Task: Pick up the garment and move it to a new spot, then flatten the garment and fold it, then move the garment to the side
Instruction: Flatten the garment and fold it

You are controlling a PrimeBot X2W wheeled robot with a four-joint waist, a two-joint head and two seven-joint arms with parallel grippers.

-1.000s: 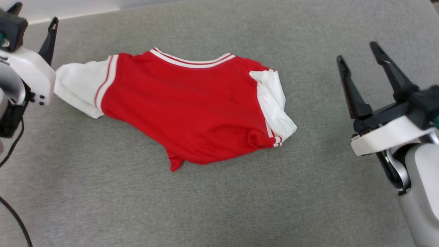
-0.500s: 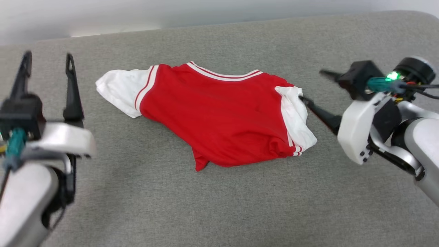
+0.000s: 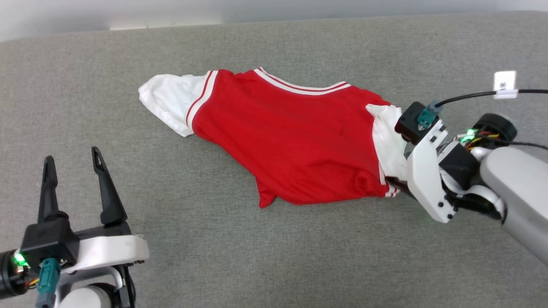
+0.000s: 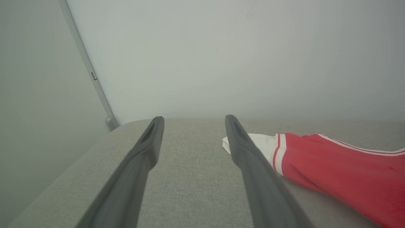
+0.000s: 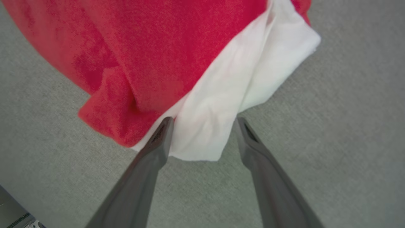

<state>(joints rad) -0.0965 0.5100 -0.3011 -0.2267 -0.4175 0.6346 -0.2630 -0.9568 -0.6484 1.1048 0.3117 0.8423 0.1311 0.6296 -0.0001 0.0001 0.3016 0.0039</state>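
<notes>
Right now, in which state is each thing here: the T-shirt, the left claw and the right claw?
garment: lies crumpled on the grey surface, not flattened, not folded.
left claw: open, empty, apart from the garment.
right claw: open, one finger on each side of the garment's bunched white end, not yet shut on it.

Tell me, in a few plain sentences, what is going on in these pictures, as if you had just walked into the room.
A two-armed robot is starting work on a red garment lying rumpled on a grey fabric surface. The right gripper is open, its fingertips either side of the edge of the white sleeve, with nothing gripped yet. The left gripper is open too, well apart from the garment, holding nothing.
</notes>
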